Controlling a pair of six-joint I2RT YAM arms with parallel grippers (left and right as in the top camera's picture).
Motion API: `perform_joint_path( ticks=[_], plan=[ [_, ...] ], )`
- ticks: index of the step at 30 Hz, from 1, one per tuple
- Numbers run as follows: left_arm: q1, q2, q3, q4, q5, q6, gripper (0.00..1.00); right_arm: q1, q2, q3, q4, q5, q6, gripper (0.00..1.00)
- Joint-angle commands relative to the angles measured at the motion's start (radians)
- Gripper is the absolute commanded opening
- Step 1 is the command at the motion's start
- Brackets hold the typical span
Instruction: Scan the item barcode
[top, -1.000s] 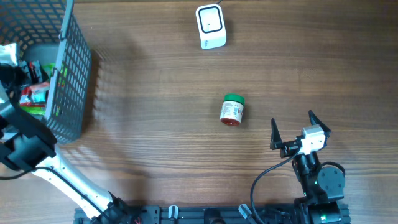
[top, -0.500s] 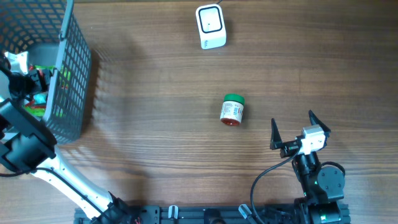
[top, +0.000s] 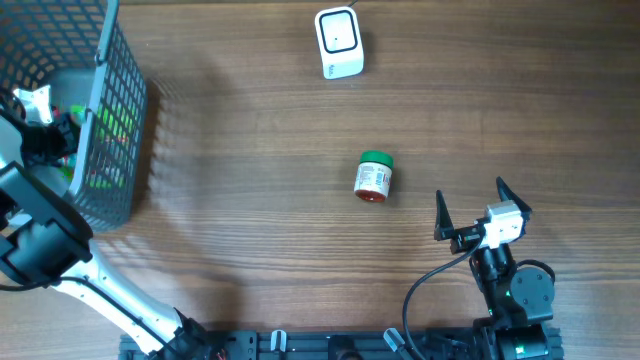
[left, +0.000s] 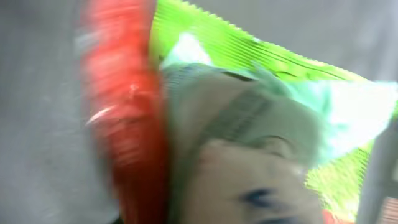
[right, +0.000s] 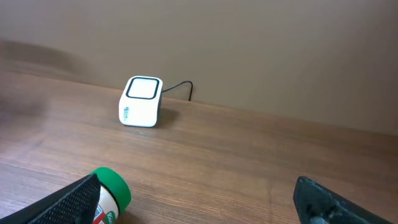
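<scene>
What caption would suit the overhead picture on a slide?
Left gripper reaches into the wire basket; a green-capped jar lies mid-table, the white scanner beyond it; right gripper open.

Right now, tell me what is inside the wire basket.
Inside the wire basket, the left hand reaches down among packets: a green packet and a red packet show close up. What lies beneath them, and whether the hand grips anything, is hidden.
</scene>
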Motion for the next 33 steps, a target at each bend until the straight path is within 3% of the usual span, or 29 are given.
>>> perform_joint_path(
  ticks=[1,8,13,17,19,24,26,30,33],
  plan=[
    [-0.024,0.079,-0.038,-0.064,0.018,-0.12,0.04,-0.002,-0.007,-0.001,0.002,-0.011,-0.01,1.0],
    [-0.021,-0.229,0.028,-0.102,0.01,-0.361,0.04,-0.002,-0.007,-0.001,0.002,-0.012,-0.009,1.0],
    [-0.026,-0.486,0.029,-0.115,0.014,-0.421,0.04,-0.002,-0.007,-0.001,0.002,-0.011,-0.009,1.0],
    [-0.125,-0.734,0.029,-0.142,0.014,-0.448,0.04,-0.002,-0.007,-0.001,0.002,-0.012,-0.009,1.0],
    [-0.305,-0.821,0.029,-0.206,-0.013,-0.448,0.04,-0.002,-0.007,-0.001,0.002,-0.011,-0.009,1.0],
    [-0.747,-0.779,-0.064,-0.332,-0.192,-0.565,0.04,-0.002,-0.007,-0.001,0.002,-0.012,-0.01,1.0],
    [-0.887,-0.735,-0.186,-0.275,-0.225,-0.623,0.04,-0.002,-0.007,-0.001,0.002,-0.012,-0.01,1.0],
    [-1.189,-0.574,-0.536,0.027,-0.227,-0.809,0.04,-0.002,-0.007,-0.001,0.002,-0.012,-0.009,1.0],
    [-1.326,-0.457,-0.638,0.201,-0.272,-0.889,0.08,-0.002,-0.007,-0.001,0.002,-0.012,-0.009,1.0]
  ],
)
